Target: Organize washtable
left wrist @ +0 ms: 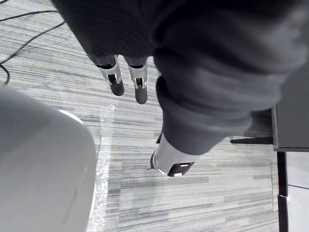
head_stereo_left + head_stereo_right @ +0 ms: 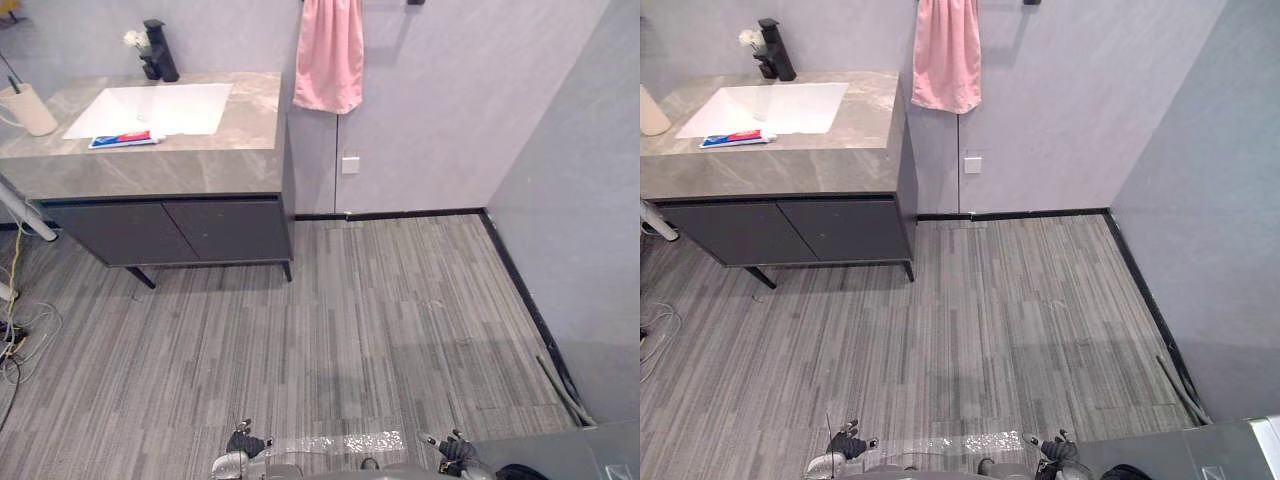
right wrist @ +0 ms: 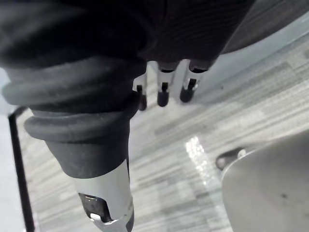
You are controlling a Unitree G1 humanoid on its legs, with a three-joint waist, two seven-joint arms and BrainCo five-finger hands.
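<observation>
The washtable's grey stone counter [image 2: 180, 165] stands at the far left, against the back wall. A white sink [image 2: 165, 108] is set into it, with a black faucet [image 2: 160, 50] and a small white flower [image 2: 134, 39] behind. A blue, red and white toothpaste tube [image 2: 124, 139] lies flat on the sink's front rim. A beige cup [image 2: 31, 109] holding a dark toothbrush stands at the counter's left end. My left hand [image 2: 245, 441] and right hand [image 2: 456, 449] hang low over the floor, far from the table. Both have relaxed, straight fingers [image 1: 116, 81] [image 3: 163, 93] and hold nothing.
A pink towel [image 2: 328, 55] hangs on the wall just right of the counter. Dark cabinet doors [image 2: 170, 230] sit under it on thin legs. Loose cables [image 2: 15, 335] lie on the floor at the left. A grey wall [image 2: 580, 200] bounds the right side.
</observation>
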